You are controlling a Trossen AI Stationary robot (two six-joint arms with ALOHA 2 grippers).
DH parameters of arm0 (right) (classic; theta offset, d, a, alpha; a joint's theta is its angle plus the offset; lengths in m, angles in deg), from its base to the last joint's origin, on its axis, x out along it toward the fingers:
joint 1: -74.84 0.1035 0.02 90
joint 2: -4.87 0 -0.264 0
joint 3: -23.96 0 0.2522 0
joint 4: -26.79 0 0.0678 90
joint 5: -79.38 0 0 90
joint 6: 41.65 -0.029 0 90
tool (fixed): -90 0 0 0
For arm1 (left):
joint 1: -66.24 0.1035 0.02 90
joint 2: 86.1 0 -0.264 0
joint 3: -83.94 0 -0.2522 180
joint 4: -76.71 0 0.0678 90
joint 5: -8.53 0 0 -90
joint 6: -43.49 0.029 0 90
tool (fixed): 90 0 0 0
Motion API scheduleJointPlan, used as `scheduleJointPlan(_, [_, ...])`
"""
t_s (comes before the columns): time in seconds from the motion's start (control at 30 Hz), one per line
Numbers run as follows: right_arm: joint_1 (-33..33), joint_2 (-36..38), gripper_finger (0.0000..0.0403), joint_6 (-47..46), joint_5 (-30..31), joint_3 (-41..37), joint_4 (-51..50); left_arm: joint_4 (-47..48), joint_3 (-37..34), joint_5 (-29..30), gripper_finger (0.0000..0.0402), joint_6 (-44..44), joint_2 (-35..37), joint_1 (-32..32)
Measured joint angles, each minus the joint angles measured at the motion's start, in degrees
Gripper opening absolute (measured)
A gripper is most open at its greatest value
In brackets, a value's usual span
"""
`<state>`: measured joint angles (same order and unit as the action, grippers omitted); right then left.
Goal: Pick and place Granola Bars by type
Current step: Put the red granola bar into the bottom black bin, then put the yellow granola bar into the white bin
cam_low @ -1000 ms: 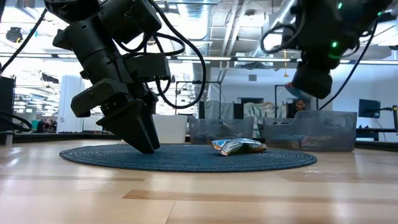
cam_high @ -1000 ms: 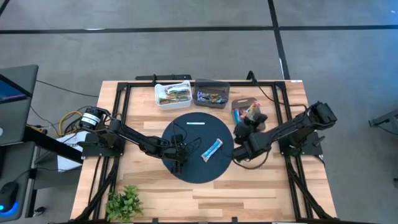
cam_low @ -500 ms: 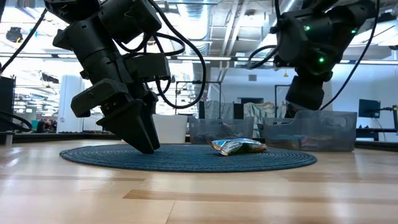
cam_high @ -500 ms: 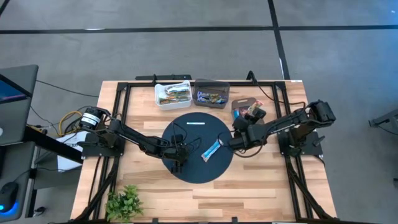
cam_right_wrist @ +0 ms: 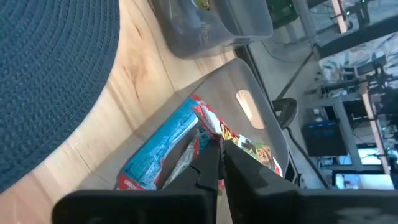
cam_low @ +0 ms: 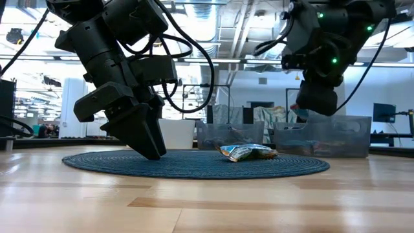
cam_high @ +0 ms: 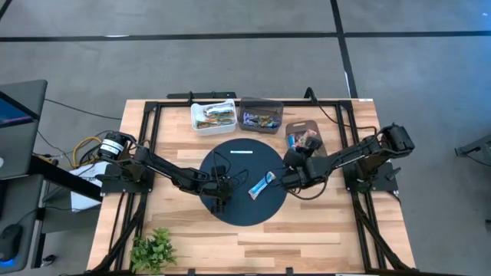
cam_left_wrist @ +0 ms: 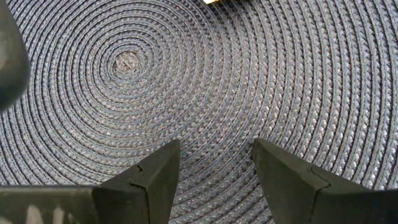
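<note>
A round dark woven mat [cam_high: 244, 182] is taken as the landmark; it lies at the middle of the wooden bench [cam_high: 192, 238].

The left tool [cam_high: 219, 201] is seen low over the mat's left part. In the left wrist view its fingers [cam_left_wrist: 152, 180] are held apart above the bare weave, with nothing between them. In the low view the left tool [cam_low: 145, 139] reaches down to the mat's surface.

The right tool [cam_high: 285, 176] is found at the mat's right edge, raised above the bench in the low view [cam_low: 317, 100]. In the right wrist view its fingers [cam_right_wrist: 208, 168] are drawn together, with only a thin slit between them, and a red-and-yellow bar is clamped there by its end.

One blue granola bar [cam_high: 262, 184] lies on the mat's right half, slanted, just beside the right tool; it also shows in the low view [cam_low: 246, 152]. A thin white strip [cam_high: 240, 151] lies on the mat's far part.

Beyond the mat, three containers are lined along the bench's far side: a white bin [cam_high: 212, 116] holding brown-green bars, a dark bin [cam_high: 261, 118] holding blue bars, and a grey tray [cam_high: 304, 138] to the mat's far right, holding orange-red bars [cam_right_wrist: 214, 130] and a blue one.

A small green plant [cam_high: 153, 249] stands near the bench's corner, to the near left of the mat.
</note>
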<state>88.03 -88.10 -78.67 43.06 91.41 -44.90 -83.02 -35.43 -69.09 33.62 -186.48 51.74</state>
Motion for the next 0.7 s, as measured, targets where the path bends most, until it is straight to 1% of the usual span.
scheduleJointPlan(0.1, [-0.6,0.0,0.0027,-0.9,-0.8,0.0,-0.2,0.0,0.0,0.0,0.0202,0.0,0.0,0.0])
scheduleJointPlan(0.37, [-1.4,0.0,0.0121,-0.6,-1.3,0.0,-0.3,0.0,0.0,0.0,0.0202,0.0,0.0,0.0])
scheduleJointPlan(0.53, [1.3,0.0,0.0161,-0.6,2.3,0.0,-0.3,0.1,0.1,0.3,0.0202,1.0,0.0,0.0])
scheduleJointPlan(0.7, [4.9,2.3,0.0182,-0.5,6.0,0.8,-0.3,1.1,1.5,0.5,0.0202,2.6,-0.2,0.0])
